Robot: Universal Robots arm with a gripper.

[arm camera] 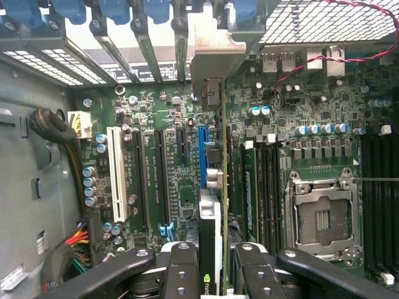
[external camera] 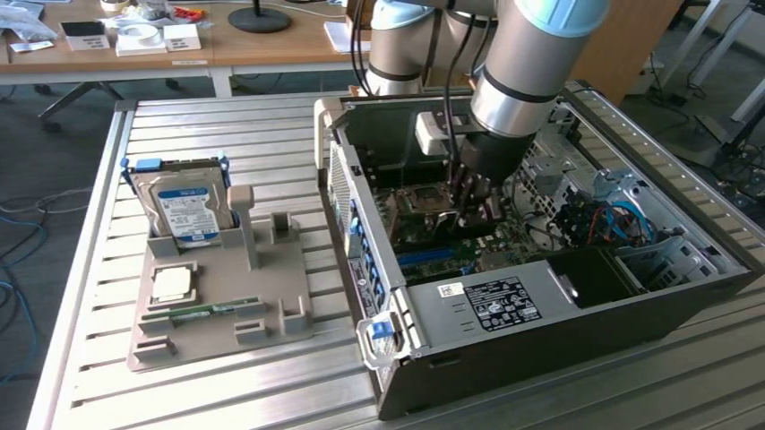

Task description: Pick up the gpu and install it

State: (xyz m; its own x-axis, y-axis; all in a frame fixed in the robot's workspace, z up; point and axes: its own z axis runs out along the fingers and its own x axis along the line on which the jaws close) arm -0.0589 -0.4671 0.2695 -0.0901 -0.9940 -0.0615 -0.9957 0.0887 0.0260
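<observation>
Inside the open computer case (external camera: 669, 296), my gripper (external camera: 472, 210) hangs low over the motherboard (external camera: 436, 237). In the wrist view the gpu (arm camera: 210, 230) stands on edge between my fingers (arm camera: 181, 268); it is a thin dark card with a logo on its cooler. Its pale metal bracket (arm camera: 215, 56) reaches the case's rear slot openings. The card runs along the blue expansion slot (arm camera: 202, 143); I cannot tell whether it is seated in it. My gripper (arm camera: 218, 268) is shut on the gpu.
On the slatted table a grey holder (external camera: 221, 305) carries a silver hard drive (external camera: 185, 210), a small chip (external camera: 174, 284) and a green memory stick (external camera: 215, 311). The CPU socket (arm camera: 321, 218), memory slots (arm camera: 380, 199) and cable bundles (arm camera: 75, 240) surround the card.
</observation>
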